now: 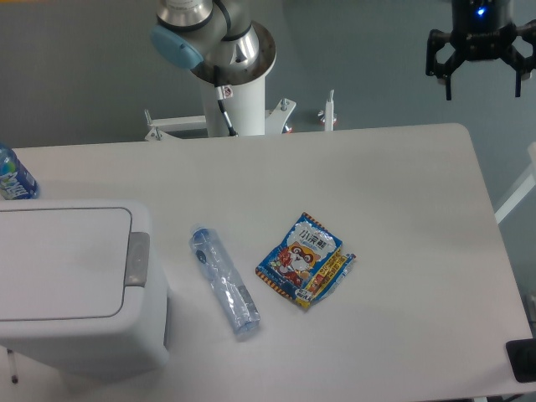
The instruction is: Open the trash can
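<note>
Fingers [446, 84] hang spread apart, gripping nothing, top right above your surface [402, 193]; trash can [71, 280] sits well apart at lower left, lid shut.

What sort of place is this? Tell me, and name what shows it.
Most likely a robotics lab test bench, not a home: a pedestal-mounted arm with its gripper raised above a plain white table, where a trash can, an empty bottle and a snack packet are staged.
</note>
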`<state>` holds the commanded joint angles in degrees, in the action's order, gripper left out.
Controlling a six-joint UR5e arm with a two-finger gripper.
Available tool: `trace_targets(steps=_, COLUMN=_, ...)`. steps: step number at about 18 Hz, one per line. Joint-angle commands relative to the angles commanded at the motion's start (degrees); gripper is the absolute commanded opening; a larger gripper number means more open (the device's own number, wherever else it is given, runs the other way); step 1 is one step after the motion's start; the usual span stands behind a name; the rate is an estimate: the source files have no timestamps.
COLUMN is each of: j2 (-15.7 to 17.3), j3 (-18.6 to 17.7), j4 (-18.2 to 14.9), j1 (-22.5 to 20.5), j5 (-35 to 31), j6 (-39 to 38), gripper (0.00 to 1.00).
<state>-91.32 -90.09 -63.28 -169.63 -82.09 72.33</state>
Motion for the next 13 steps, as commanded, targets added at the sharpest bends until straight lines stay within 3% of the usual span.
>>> trace_targets(steps=5, j2=0.0, j3=0.4, j4=0.0, j1=0.2, j5=0.1, j6=-0.3, gripper=1.0)
trace_targets(steps=13, j2=-1.1, j3=2.5, j4=0.0, j1=5.0, j5=1.1, j6=-19.0, gripper=1.0)
